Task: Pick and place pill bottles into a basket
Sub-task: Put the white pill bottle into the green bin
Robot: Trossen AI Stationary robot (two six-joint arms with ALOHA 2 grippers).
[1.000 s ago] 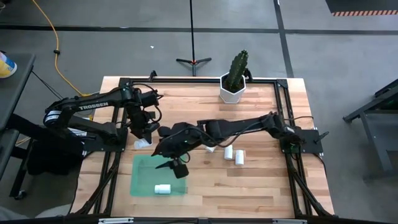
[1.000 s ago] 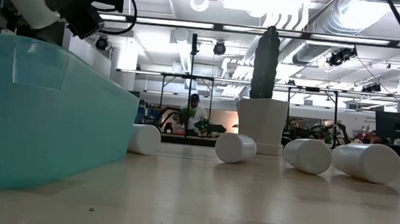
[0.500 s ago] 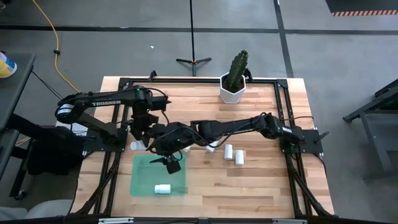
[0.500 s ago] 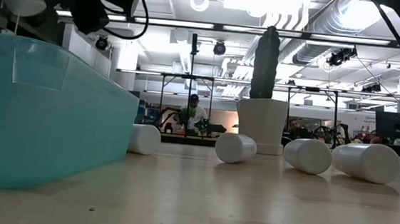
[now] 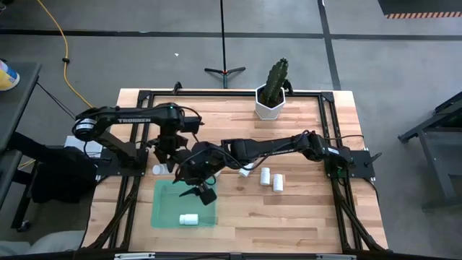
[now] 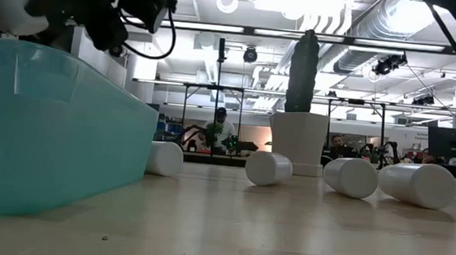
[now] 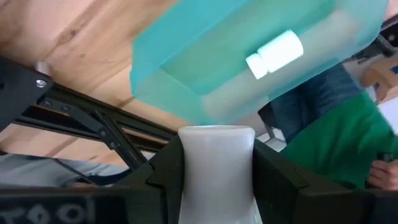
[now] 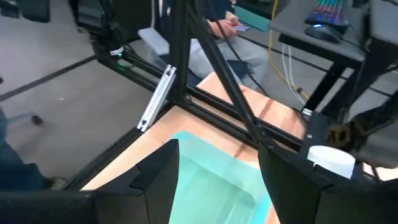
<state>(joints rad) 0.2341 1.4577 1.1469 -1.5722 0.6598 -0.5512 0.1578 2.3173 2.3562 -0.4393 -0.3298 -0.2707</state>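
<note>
Two end effectors crowd the same patch of bench just now, right at the far edge of the basket (image 5: 164, 215). The left end effector (image 7: 217, 180) is clamped on a white pill bottle (image 7: 217, 165), its dark fingers (image 7: 165, 171) pressed to either side of it, and from its wrist the green basket lies ahead with one bottle in the basket (image 7: 275, 54) on its side. The right end effector (image 8: 218, 168) hangs over the basket's far side with its jaws apart and nothing between them, close beside the left one. From above, that settled bottle sits near the basket's front edge, while three loose bottles (image 5: 271, 179) rest on the bare wood well off to the right, toward the cactus pot (image 5: 272, 103), and another lies close by the basket's far right corner. To my eye the step in hand is the drop, and doing it well means bringing the held bottle fully over the basket floor, past the rim, before letting go, and lowering it first so it doesn't bounce out. I'd also want the right arm clear, since the two could easily knock each other.
</note>
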